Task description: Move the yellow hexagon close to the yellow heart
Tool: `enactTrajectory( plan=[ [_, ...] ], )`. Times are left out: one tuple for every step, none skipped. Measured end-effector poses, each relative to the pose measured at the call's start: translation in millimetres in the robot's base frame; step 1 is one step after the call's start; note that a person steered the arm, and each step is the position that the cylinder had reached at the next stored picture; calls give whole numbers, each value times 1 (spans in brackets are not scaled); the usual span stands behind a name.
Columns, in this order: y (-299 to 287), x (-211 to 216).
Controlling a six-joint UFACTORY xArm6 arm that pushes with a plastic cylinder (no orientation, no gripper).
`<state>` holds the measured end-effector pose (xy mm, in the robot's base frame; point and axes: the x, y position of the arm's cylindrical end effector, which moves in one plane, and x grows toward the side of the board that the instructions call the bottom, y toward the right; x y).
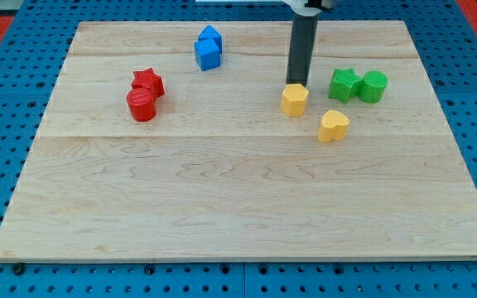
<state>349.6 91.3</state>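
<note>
Small, solid-coloured blocks are spread over a pale wooden board [238,199] with visible grain, which is laid on a blue perforated surface [7,83]: a yellow hexagon [294,100] and a yellow heart [333,126] near each other right of centre, a green star [344,84] touching a green cylinder [373,86] further right, a red star [148,82] against a red cylinder [141,105] at the left, and two blue blocks [208,48] pressed together near the top. The straight dark rod is seen coming down from the view's top, and my tip [296,84] is set at the hexagon's top edge, apparently touching it. Nothing is gripped, as the rod has no jaws.

Bare board separates yellow hexagon [294,99] from yellow heart [333,125].
</note>
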Motion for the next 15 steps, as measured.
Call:
enactTrajectory(
  plan=[
    [3,-11],
    [3,-16],
    [3,15],
    [4,50],
    [4,29],
    [-1,-2],
    [5,11],
    [43,21],
    [74,42],
    [87,65],
    [67,69],
    [44,69],
    [48,69],
    [88,69],
    [131,69]
  ],
)
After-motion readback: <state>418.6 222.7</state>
